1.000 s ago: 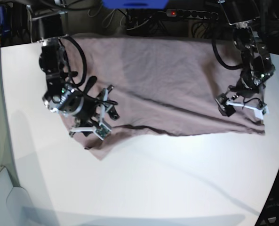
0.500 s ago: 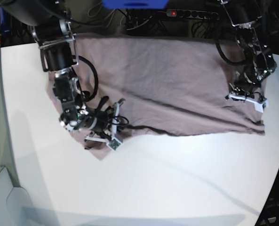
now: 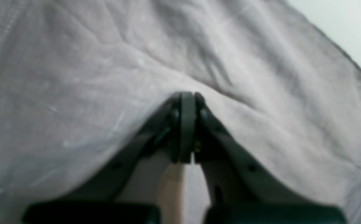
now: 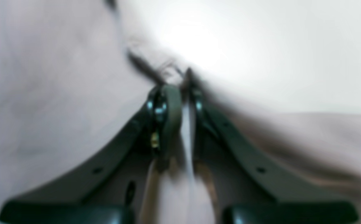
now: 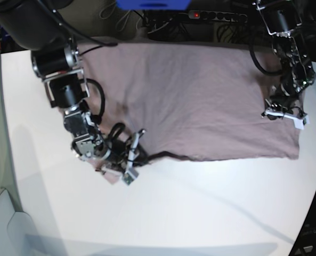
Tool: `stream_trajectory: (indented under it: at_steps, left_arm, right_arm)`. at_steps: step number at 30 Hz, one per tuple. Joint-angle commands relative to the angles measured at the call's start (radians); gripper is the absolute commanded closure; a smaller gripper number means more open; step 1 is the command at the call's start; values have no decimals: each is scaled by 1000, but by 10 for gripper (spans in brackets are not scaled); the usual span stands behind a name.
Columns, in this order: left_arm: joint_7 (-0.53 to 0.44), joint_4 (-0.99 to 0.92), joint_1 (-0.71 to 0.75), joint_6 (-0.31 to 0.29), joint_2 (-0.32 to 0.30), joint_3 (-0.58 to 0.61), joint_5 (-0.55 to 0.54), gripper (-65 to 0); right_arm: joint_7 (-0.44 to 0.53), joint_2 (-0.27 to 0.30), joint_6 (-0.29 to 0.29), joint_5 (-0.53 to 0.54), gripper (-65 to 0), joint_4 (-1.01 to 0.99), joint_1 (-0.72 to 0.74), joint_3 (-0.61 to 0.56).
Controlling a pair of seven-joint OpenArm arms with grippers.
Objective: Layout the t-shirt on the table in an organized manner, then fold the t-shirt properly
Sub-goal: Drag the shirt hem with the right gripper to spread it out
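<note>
Base view shows the dusty mauve cotton t-shirt (image 5: 195, 101) spread across the far half of the smooth white counter (image 5: 200, 208), reaching toward its far edge. The left tool (image 5: 283, 114) sits on the shirt's right side with jaws pressed together, seemingly pinching a ridge of fabric. The right tool (image 5: 130, 160) has jaws nearly together on the shirt's near-left edge. If either pinch holds only one layer, pulling could bunch the cloth or let it slip. No containers are visible.
</note>
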Motion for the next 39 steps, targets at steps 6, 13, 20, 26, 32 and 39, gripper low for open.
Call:
stream_trajectory:
  at_steps: [6, 13, 20, 26, 32, 39]
  left_arm:
    - [67, -12, 30, 39, -21, -3, 58, -1]
    - [65, -13, 25, 39, -21, -3, 58, -1]
    - [65, -15, 3, 39, -21, 3, 58, -1]
    - [65, -15, -12, 39, -21, -2, 58, -1]
    - [69, -15, -16, 39, -21, -2, 58, -1]
    - [67, -15, -16, 39, -21, 3, 58, -1]
  right_arm:
    - [264, 65, -496, 21, -74, -25, 138, 3]
    - [155, 79, -490, 23, -73, 12, 99, 3]
    - [57, 146, -327, 23, -71, 348, -134, 12]
    - [8, 162, -319, 23, -71, 428, -223, 11]
    - [6, 174, -319, 23, -72, 428, -257, 5]
    - [16, 162, -318, 23, -73, 342, -231, 2]
